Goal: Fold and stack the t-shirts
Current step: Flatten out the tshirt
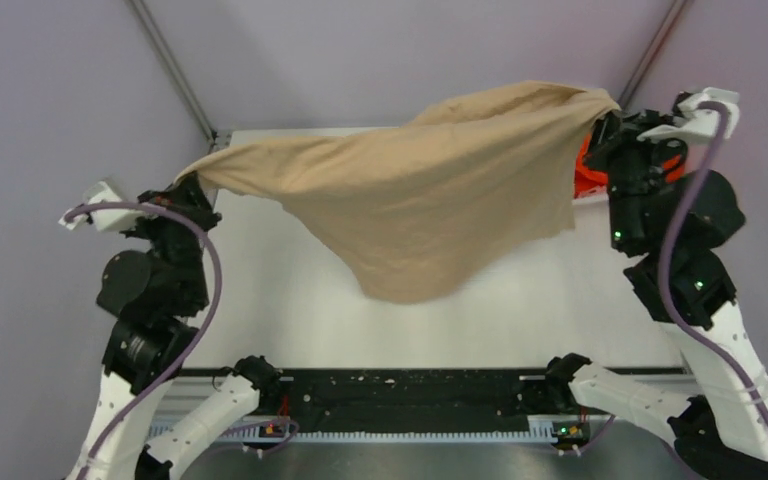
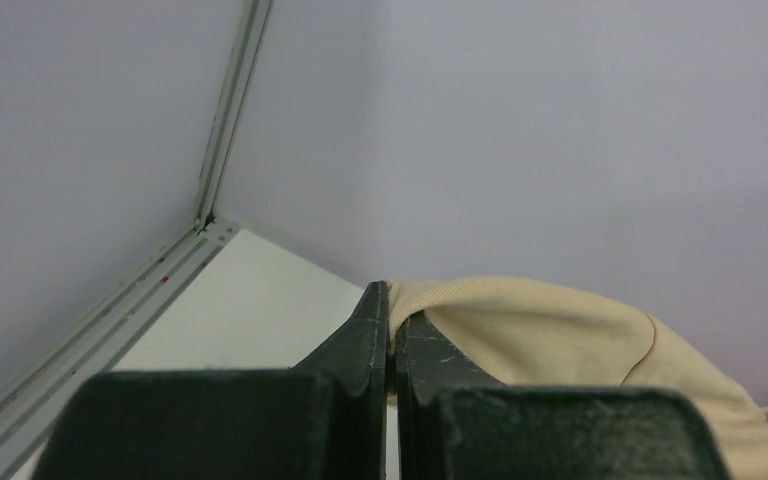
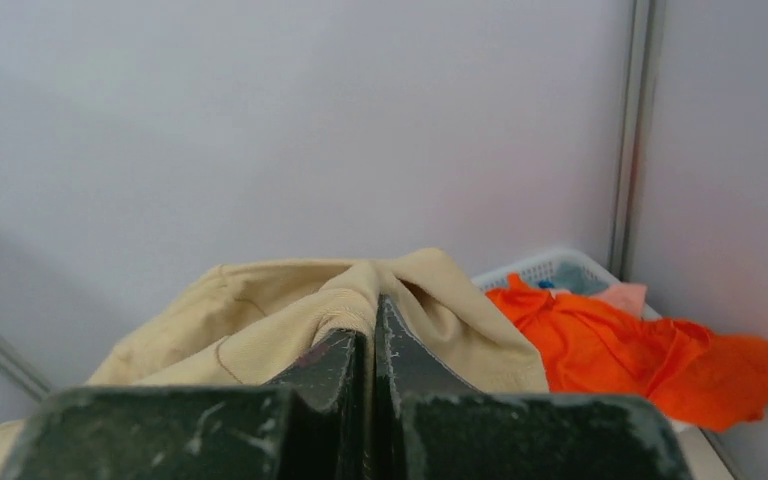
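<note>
A beige-tan t-shirt (image 1: pixel 430 190) hangs spread in the air above the white table (image 1: pixel 290 300), stretched between both arms, its middle sagging down. My left gripper (image 1: pixel 188 185) is shut on its left corner; in the left wrist view the cloth (image 2: pixel 540 330) comes out from between the closed fingers (image 2: pixel 372 335). My right gripper (image 1: pixel 605 125) is shut on the shirt's right corner, the fabric (image 3: pixel 280 320) bunched over its fingers (image 3: pixel 340 360). An orange t-shirt (image 3: pixel 650 350) lies heaped at the far right, partly seen behind the right arm as an orange heap (image 1: pixel 586 168).
A white lattice basket (image 3: pixel 550 268) stands at the far right corner behind the orange cloth, with pink and blue-grey items in it. Grey walls with metal corner posts (image 1: pixel 175 75) close in the table. A black rail (image 1: pixel 410 390) runs along the near edge.
</note>
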Controlling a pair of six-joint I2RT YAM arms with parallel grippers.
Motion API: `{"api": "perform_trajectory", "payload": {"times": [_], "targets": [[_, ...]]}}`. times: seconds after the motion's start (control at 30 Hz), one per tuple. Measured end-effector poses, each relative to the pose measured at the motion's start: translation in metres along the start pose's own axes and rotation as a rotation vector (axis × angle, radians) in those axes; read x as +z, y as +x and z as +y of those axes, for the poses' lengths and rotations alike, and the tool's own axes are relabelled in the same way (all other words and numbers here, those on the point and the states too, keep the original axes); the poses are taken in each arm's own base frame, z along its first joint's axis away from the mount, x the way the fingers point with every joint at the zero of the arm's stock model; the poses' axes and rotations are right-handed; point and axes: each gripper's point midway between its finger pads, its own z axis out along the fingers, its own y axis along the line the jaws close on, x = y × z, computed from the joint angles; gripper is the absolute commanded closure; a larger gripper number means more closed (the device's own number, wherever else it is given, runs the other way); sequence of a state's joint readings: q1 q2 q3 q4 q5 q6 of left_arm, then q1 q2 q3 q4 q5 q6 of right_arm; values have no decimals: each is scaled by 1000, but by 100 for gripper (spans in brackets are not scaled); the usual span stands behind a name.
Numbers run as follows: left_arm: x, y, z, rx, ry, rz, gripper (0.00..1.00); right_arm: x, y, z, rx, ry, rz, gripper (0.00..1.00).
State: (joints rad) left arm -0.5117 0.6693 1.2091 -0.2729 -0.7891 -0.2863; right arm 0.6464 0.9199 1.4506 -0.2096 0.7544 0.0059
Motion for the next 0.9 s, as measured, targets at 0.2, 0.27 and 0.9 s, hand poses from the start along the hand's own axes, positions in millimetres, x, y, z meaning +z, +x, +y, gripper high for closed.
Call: {"api": "perform_trajectory", "payload": {"times": [0.2, 0.27, 0.9], "targets": [[-38, -73, -2, -102, 140, -114, 100, -37, -95, 4, 88, -202, -133, 100], [-53, -99, -10, -140, 230, -148, 100, -51, -122, 7, 122, -278, -174, 100], [32, 2, -40, 63, 34, 36, 100, 21, -35, 12, -83, -8, -99, 100]]}}
